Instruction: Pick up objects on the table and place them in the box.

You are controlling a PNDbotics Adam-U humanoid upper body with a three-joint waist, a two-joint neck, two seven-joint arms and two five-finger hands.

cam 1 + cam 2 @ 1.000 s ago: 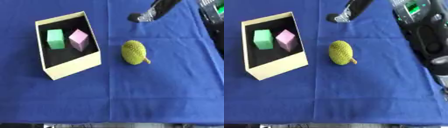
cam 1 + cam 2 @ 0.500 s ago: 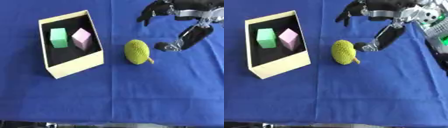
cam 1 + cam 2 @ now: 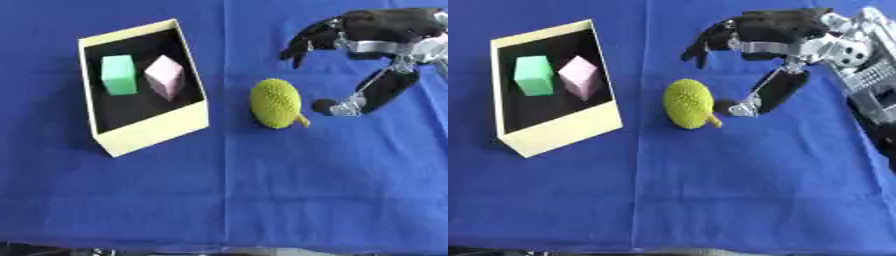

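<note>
A bumpy yellow-green fruit [image 3: 276,103] with a short stalk lies on the blue cloth, just right of the box. The cream-walled box [image 3: 150,131] with a black floor holds a green block [image 3: 118,75] and a pink block [image 3: 164,76]. My right hand [image 3: 785,35] hangs open to the right of the fruit and a little beyond it, fingers spread toward the fruit's far side. Its thumb [image 3: 765,97] points left with the tip close to the fruit's right side, apart from it. My left hand shows in neither view.
The blue cloth [image 3: 262,190] covers the whole table, with a fold line running down its middle. Part of my right arm [image 3: 872,95] comes in along the right edge. The table's near edge runs along the bottom.
My right hand has come down from the far right and spread open, now closing in beside the fruit. The fruit and the box have not moved.
</note>
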